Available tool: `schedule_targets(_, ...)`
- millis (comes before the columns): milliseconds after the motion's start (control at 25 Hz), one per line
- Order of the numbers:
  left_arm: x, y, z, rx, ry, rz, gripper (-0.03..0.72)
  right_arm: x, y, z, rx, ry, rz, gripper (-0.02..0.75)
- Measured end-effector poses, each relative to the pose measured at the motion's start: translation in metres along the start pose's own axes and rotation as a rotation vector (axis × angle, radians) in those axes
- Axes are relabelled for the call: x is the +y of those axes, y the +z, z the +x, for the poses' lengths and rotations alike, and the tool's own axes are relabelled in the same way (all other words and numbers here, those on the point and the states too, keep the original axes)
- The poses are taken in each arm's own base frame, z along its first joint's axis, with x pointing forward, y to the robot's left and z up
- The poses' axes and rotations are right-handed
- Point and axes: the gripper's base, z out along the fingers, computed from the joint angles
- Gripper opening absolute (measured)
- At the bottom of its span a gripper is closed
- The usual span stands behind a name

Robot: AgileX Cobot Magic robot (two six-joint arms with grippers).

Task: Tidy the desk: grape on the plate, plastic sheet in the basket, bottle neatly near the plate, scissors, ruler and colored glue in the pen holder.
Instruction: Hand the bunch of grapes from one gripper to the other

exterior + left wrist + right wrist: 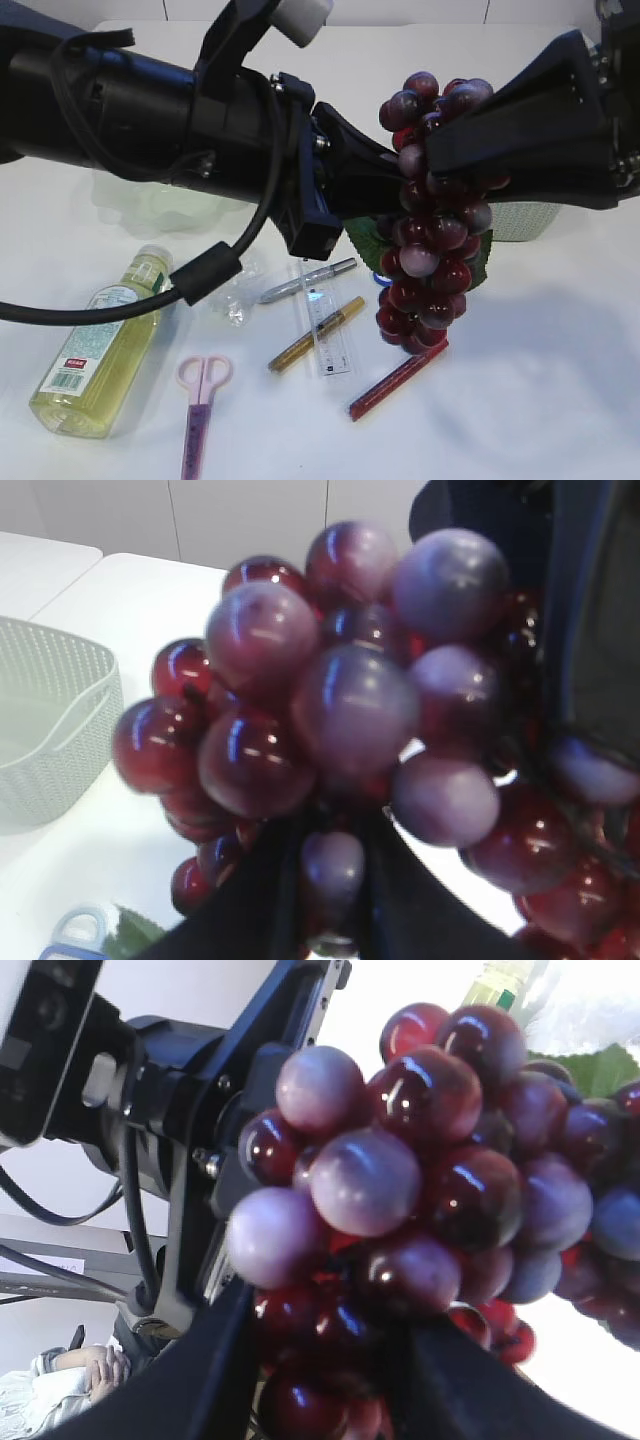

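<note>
Grape bunch (432, 215): left end effector (385, 175) clamped it; right end effector (440, 150) grip unclear. Plate mostly hidden.

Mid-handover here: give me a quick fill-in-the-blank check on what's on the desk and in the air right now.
1. Both grippers meet at the ____, held above the desk.
2. The scissors have ____ handles.
3. The bottle is lying on its ____.
4. The ruler lies between the silver glue pen and the ____ one.

Missing words: grape bunch; pink; side; red
</note>
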Motion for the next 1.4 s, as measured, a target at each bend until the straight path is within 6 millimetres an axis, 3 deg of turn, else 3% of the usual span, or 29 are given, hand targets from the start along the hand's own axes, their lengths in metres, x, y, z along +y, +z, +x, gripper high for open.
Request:
schedule_targets(360,0.0003,-0.0011,-0.0011,-0.002,0.003,-0.011,0.085,0.0000,0.0000,0.0000,0.000,-0.001,0.000,0.403)
schedule_targets(600,0.0013,-0.0011,-0.0010,-0.001,0.003,-0.021,0.085,0.0000,0.0000,0.0000,0.000,-0.001,0.000,0.522)
schedule_targets(1400,0.0028,-0.0031,-0.0023,0.000,0.010,-0.049,0.085,-0.0022,0.0000,0.0014,0.016,0.006,0.024,0.543)
